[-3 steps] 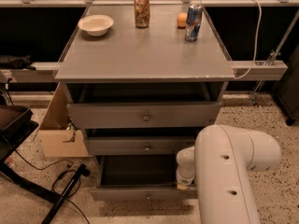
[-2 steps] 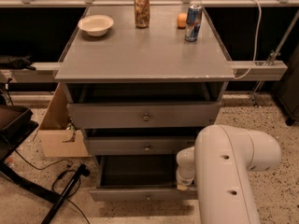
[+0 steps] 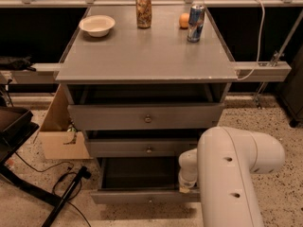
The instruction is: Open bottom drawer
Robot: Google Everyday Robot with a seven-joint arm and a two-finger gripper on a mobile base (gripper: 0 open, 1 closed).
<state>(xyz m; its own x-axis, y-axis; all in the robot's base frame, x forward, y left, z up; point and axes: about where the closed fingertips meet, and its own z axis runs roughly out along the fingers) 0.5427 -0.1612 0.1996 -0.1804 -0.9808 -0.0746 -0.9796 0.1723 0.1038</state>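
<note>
Bottom drawer out, drawer and arm staying where they were — the pull looks finished.

In the lower middle of the frame the bottom drawer [image 3: 137, 196] stands pulled well forward of the two drawers above it, its dark inside showing and its knob [image 3: 150, 200] near the bottom edge. It sits just as far out as a second ago, and the arm [image 3: 236, 174] at lower right has not shifted either — so I judge the opening as good as done, with only letting go and backing off left. The gripper [image 3: 184, 188] seems to be at the drawer's right front corner, under the arm's white wrist, but the arm hides most of it; I cannot tell whether it is open, closed or holding anything. On top, the bowl [image 3: 97, 25], brown can [image 3: 143, 11], blue can [image 3: 195, 22] and orange [image 3: 183, 20] stand as they were.
</note>
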